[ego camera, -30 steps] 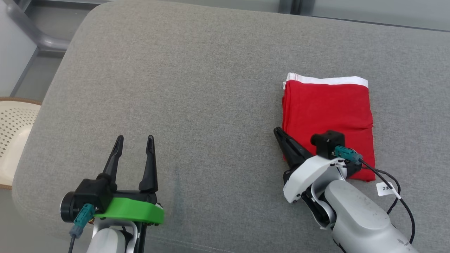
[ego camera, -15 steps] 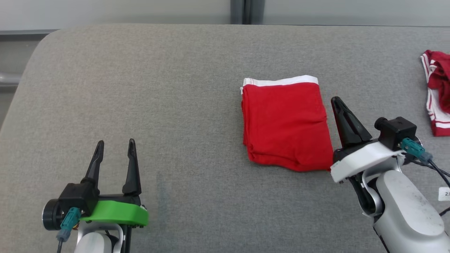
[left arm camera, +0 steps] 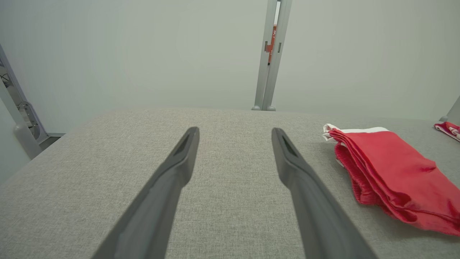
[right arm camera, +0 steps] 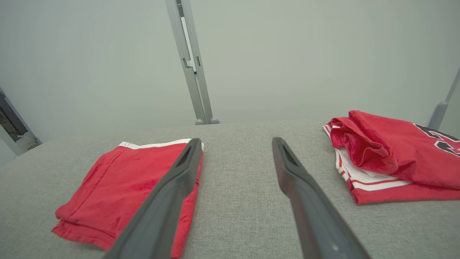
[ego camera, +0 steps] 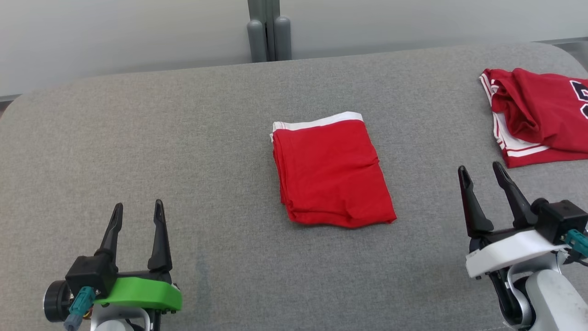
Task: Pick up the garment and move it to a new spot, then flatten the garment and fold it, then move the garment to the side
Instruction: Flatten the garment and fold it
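Note:
A folded red garment (ego camera: 331, 175) with a white band along its far edge lies flat in the middle of the grey cushioned surface (ego camera: 183, 138). It also appears in the left wrist view as the garment (left arm camera: 388, 176) at the right, and in the right wrist view as the garment (right arm camera: 122, 187) at the left. My right gripper (ego camera: 481, 169) stands open at the lower right, well clear of the garment's right side, holding nothing. My left gripper (ego camera: 137, 209) is open at the lower left, empty, far from the garment.
A second red garment (ego camera: 537, 115), crumpled, with white stripes and dark lettering, lies at the far right edge of the surface; the right wrist view has it (right arm camera: 399, 158) too. A grey post (ego camera: 268, 34) and a pale wall stand behind the surface.
My right gripper moved away from the garment's left side, opened and drew back to the right. The head camera has turned, so the whole picture shifted and the second garment came into view.

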